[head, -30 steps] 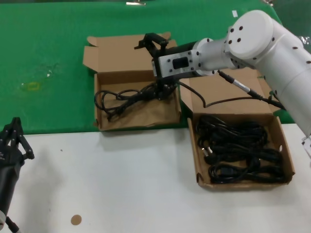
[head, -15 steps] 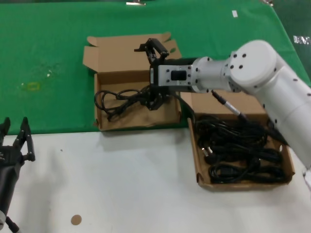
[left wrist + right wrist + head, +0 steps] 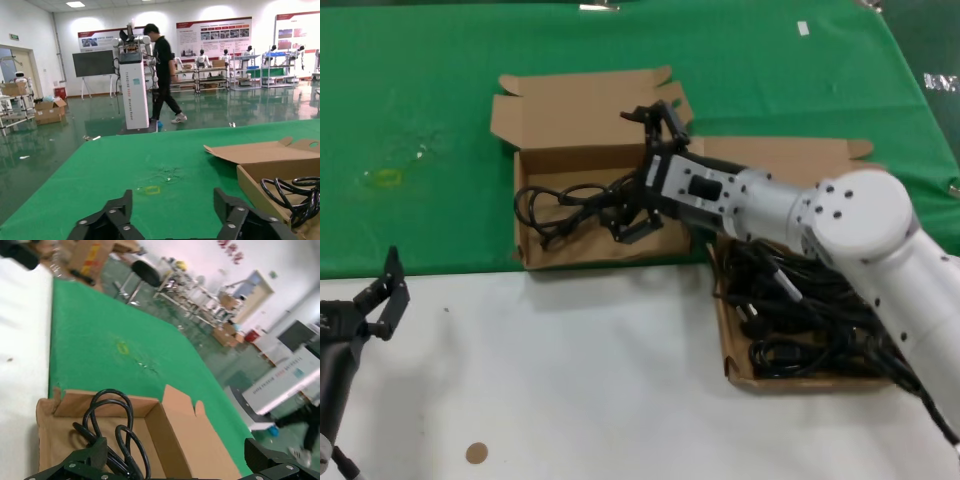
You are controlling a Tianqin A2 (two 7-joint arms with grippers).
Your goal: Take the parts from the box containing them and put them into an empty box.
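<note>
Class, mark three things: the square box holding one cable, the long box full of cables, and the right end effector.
square box [image 3: 525, 155], head view, bare part of its back wall.
long box [image 3: 790, 160], head view, bare lid.
right end effector [image 3: 630, 222], head view, between its fingertips.

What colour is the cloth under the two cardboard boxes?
Bright green cloth, clearest in the head view; the nearer tabletop is white.

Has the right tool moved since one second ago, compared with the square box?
Yes. The right tool, open, has tilted and dropped slightly toward the front wall of the square box, staying over the cable inside it.
</note>
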